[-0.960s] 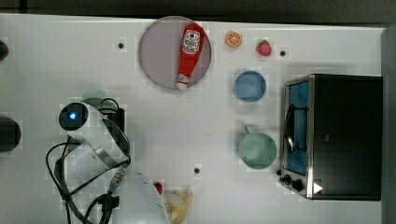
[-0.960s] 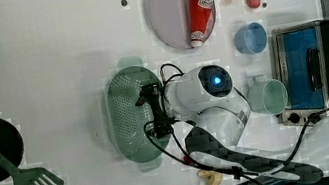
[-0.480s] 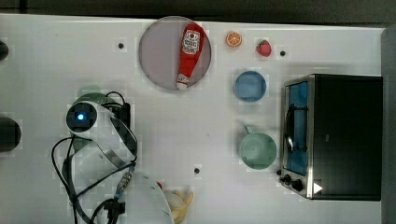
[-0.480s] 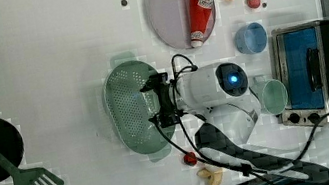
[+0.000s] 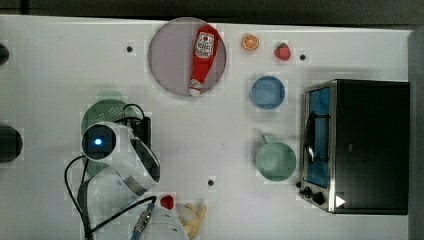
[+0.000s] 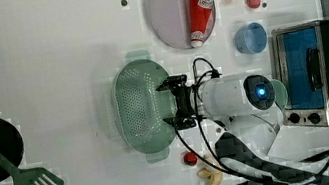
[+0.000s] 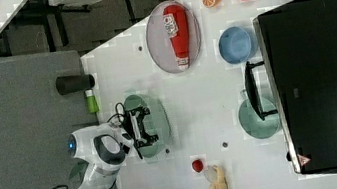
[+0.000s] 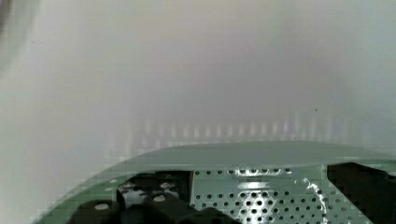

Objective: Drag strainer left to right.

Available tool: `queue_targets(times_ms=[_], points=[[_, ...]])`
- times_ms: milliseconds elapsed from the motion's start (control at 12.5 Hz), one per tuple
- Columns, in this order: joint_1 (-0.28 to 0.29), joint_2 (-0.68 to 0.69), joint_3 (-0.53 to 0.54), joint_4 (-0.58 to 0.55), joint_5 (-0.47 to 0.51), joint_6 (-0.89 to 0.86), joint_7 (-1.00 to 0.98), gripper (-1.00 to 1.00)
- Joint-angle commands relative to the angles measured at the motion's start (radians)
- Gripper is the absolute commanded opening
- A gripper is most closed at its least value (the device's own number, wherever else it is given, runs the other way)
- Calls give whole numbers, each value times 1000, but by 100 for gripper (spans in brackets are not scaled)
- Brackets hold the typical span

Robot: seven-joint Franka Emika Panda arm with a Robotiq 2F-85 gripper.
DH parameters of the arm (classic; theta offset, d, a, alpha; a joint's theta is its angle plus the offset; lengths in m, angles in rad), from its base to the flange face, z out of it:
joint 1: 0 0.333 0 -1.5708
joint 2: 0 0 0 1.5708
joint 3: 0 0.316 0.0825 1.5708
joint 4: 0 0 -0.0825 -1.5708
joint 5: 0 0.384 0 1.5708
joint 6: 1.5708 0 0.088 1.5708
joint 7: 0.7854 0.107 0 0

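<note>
While gripper [image 6: 176, 103] hangs over strainer [image 6: 139, 108], fingers [image 6: 177, 81] spread wide, nothing pinched. Strainer on bench [image 6: 59, 79], at about 7 o'clock of plate [image 6: 167, 16] in left view. Risks: fingers possibly straddling near rim, contact unclear, so drag may slip off. Tilt could tip strainer. Path toward green mug [image 5: 276, 161] and blue bowl [image 5: 268, 92]: overshoot could knock them. Cable [image 6: 198, 64] may snag.

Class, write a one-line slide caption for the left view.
Open gripper poised over the mint strainer on the white table.
</note>
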Motion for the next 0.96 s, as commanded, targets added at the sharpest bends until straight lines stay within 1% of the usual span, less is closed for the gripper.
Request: queue_targets(times_ms=[80,240,640,960], points=[[-78,-8,-48,-48,3,6,-91,100],[-98,-17,-77,-69,2,40,-135,100],[-132,-38,-173,-92,2,46,-285,100],[-140,-51,-269,-101,2,49,-387,100]])
